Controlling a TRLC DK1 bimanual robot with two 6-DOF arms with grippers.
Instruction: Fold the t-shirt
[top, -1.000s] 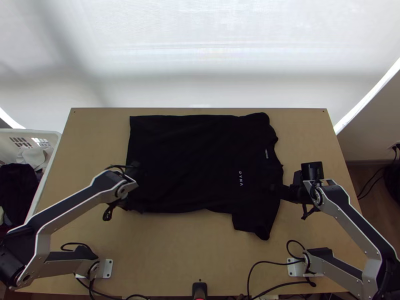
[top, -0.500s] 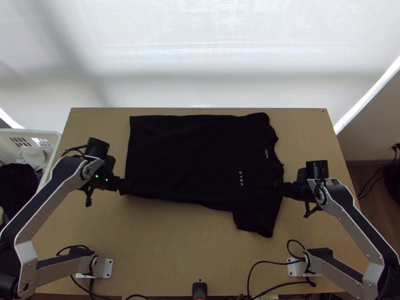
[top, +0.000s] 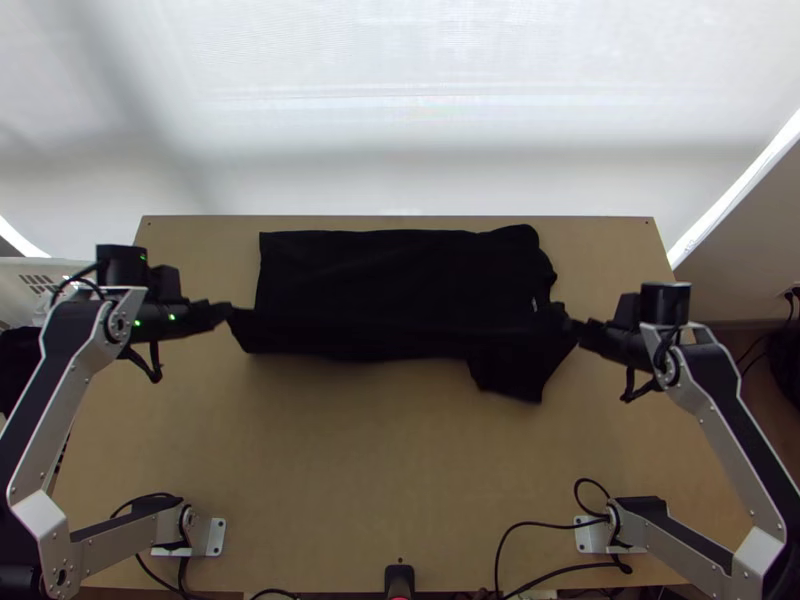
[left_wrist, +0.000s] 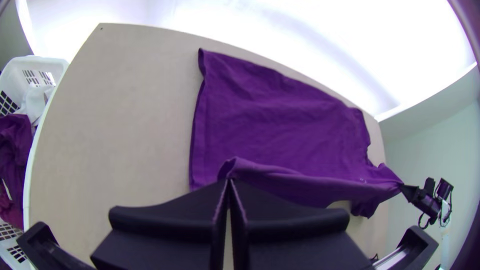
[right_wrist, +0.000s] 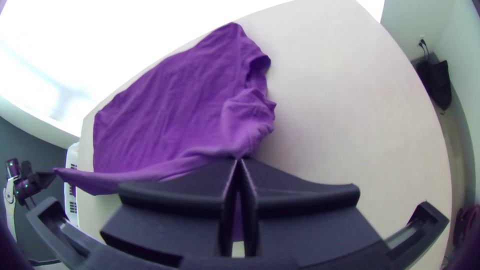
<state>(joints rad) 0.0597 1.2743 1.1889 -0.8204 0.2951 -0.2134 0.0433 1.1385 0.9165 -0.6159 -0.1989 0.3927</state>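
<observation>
Spanning two grippers: dark t-shirt (top: 400, 275) held at both ends

At left, a white basket (left_wrist: 37, 62) of mixed cloth stands beside the light wooden table (top: 350, 470). The left gripper (top: 231, 314) is closed tightly on the t-shirt at the near end of its hem, pinching the cloth into a peaked corner. Beyond it, the open hem runs straight toward the table's far edge, one layer upon the other.

Across the middle, the t-shirt's far part lies spread and fairly smooth on the table, with soft wrinkles, while the near side is raised off the wood and drawn into a long, taut fold between the two grippers. The near sleeve (top: 510, 372) hangs down close to the collar end; the far sleeve (top: 518, 240) rests by the table's far edge.

At right, the right gripper (top: 576, 326) clamps the t-shirt near the shoulder, its fingers together, the cloth bunched and creased around the pinch. A small pale label (top: 535, 304) shows just beside it, at the collar.
</observation>
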